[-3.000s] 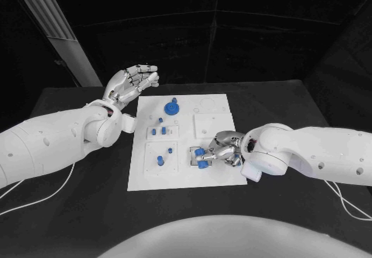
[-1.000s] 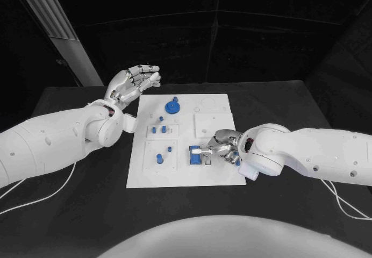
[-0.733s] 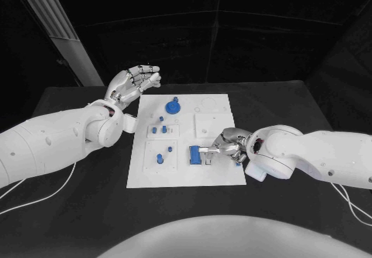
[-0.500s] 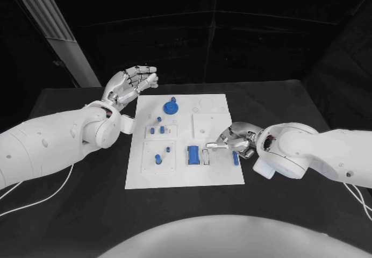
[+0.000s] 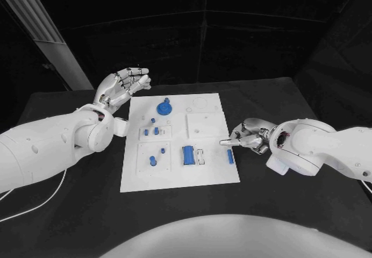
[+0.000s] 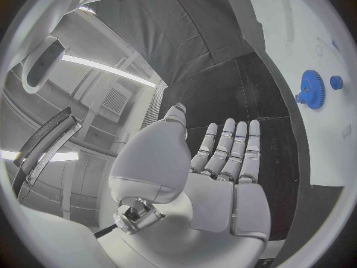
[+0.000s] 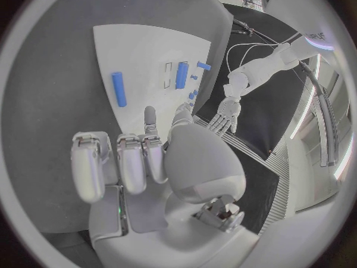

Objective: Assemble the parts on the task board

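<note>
The white task board point(image 5: 208, 126) lies in the middle of the table. A blue gear point(image 5: 163, 108) and a small blue peg point(image 5: 166, 100) stand at its far end, with small blue pieces point(image 5: 156, 130) further down. A blue block point(image 5: 187, 155) sits in a slot. A blue bar point(image 5: 229, 156) lies loose by the board's right edge. My right hand point(image 5: 248, 138) hovers just off that edge, holding nothing, some fingers bent. My left hand point(image 5: 120, 86) is raised beyond the board's far left corner, fingers spread and empty. The right wrist view shows the bar point(image 7: 118, 89) and block point(image 7: 181, 74).
Black table point(image 5: 70, 177) surrounds the board on all sides. A pale pillar point(image 5: 43, 37) stands behind the table at the far left. In the left wrist view the gear point(image 6: 311, 89) sits on the board point(image 6: 312, 36) beyond my open left hand point(image 6: 223, 167).
My right hand let go of the blue pieces at the slot and drew back to the right, off the board. The block stays in the slot, the bar on the board. The camera shifted slightly.
</note>
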`<state>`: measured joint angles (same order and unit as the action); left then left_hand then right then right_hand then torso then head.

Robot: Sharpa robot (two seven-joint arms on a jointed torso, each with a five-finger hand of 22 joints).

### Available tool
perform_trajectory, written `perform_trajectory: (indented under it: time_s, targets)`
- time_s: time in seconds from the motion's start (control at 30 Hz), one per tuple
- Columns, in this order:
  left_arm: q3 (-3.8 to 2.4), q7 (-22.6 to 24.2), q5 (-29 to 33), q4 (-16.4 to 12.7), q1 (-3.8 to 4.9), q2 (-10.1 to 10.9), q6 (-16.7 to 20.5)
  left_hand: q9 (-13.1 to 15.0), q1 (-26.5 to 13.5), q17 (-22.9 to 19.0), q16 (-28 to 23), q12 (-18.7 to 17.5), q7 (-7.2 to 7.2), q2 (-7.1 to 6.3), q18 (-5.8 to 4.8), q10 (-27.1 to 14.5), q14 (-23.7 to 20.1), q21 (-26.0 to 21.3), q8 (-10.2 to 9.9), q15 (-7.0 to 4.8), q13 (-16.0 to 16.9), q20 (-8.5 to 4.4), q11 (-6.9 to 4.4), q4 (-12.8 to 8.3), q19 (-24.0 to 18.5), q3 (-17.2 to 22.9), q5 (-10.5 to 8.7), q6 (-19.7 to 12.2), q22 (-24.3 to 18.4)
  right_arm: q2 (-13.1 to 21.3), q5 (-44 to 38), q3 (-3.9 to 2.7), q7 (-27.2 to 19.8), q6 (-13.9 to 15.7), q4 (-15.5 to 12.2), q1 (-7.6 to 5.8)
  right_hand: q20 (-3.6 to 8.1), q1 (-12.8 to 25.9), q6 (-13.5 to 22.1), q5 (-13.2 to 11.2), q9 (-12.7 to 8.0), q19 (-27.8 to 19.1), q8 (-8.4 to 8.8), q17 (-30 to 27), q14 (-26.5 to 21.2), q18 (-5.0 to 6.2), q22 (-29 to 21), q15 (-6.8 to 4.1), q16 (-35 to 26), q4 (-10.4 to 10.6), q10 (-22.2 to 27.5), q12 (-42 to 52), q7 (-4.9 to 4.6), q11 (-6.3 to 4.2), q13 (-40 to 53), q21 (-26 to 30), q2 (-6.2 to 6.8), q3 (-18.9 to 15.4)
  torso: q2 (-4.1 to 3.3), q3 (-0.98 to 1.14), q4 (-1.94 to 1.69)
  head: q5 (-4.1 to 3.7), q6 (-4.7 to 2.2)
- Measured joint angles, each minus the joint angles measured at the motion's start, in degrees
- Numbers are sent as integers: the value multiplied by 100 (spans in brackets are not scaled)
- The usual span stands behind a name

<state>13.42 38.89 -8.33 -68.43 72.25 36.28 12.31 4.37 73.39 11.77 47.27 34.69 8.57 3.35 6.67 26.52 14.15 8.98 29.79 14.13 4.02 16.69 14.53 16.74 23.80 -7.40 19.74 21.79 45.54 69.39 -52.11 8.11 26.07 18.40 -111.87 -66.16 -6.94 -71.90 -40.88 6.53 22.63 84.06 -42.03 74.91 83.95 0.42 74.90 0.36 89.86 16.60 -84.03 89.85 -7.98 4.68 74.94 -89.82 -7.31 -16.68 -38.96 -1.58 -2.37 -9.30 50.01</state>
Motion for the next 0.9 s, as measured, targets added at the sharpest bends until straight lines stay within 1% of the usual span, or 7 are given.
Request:
perform_trajectory:
  time_s: [0.07, 0.13, 0.33, 0.4, 0.57, 0.7, 0.9]
  targets:
    - [0, 0, 0, 3, -2, -3, -2, 0, 0, 0, 0, 0, 0, 0, 0, 0, 0, 0, 0, 0, 0, 0, 0, 0, 0, 0, 0, 0, 0, 31, -106, 1, 138, -66, 22, 0, 39, 13, 17, 53, 85, -1, -157, 0, 0, 0, 0, -18, 0, 6, 11, 0, 17, -55, 0, 0, -13, -22, 0, 2, -1, -10, 0]
    - [0, 0, 0, 5, -4, -6, -4, 0, 0, 0, 0, 0, 0, 0, 0, 0, 0, 0, 0, 0, 0, 0, 0, 0, 0, 0, 0, 0, 0, 38, -208, 2, 287, -155, 61, 0, 55, 27, 40, 68, 160, -14, -293, 0, 6, 0, 0, -51, 0, -7, 0, 0, 40, -62, 0, 0, -27, -54, 0, 3, -3, -18, 0]
    - [0, 0, 0, 7, -8, -7, -8, 1, 0, 0, 0, 0, 0, 0, 0, 0, 0, 0, 0, 0, 0, 0, 0, 0, 0, 0, 0, 0, 1, -39, -425, 4, 631, -438, 203, 1, 85, 73, 43, 260, 276, -3, -492, 0, 17, 0, 0, -81, 0, -3, 1, 0, 87, -103, 0, 0, -73, -91, -3, 3, -7, -20, 0]
    - [0, 0, 0, 5, -8, -5, -8, 1, 8, -10, 0, 0, 0, 39, 0, 0, 0, 0, 0, 0, 0, 0, 0, 0, 0, 0, 0, 0, 0, -72, -508, 4, 725, -531, 233, 2, 104, 103, 48, 342, 292, -21, -513, 0, 0, 1, 0, -99, 0, -3, 0, 0, 92, -143, 1, 0, -103, -91, -4, 3, -7, -10, 0]
    - [0, 0, 0, 5, -9, -4, -10, 1, 2, -10, 0, 0, 0, 45, 0, 0, 0, 0, 0, 0, 1, 0, 0, 0, 0, 0, 0, 0, 1, -153, -690, 5, 895, -750, 293, 3, 124, 78, 70, 495, 302, 0, -540, 0, 0, 1, 0, -99, 0, -3, 0, 0, 114, -143, 0, 0, -128, -91, -5, 3, -7, -8, 0]
    - [0, 0, 0, 5, -10, -4, -11, 1, 2, -10, -1, 0, 0, 46, 0, 0, 0, 0, 0, 0, 1, 0, 0, 0, 0, 0, 0, 0, 1, -233, -796, 5, 1002, -908, 339, 4, 124, 43, 71, 523, 286, 0, -539, 0, 0, 1, 0, -99, 0, -3, 0, 0, 114, -143, 2, 0, -163, -91, -5, 3, -7, -8, 0]
    - [0, 0, 0, 2, -11, -1, -12, 1, 2, -10, -1, 0, 0, 45, 0, 0, 0, 0, 0, 0, 1, 0, 0, 0, 0, 0, 0, 0, 1, -373, -892, 6, 1100, -1053, 405, 9, 124, -70, 70, 582, 240, 0, -450, 0, -1, 1, 0, -99, 0, -25, 0, 5, 114, -142, 18, 0, -238, -68, -6, 4, -6, -8, 0]
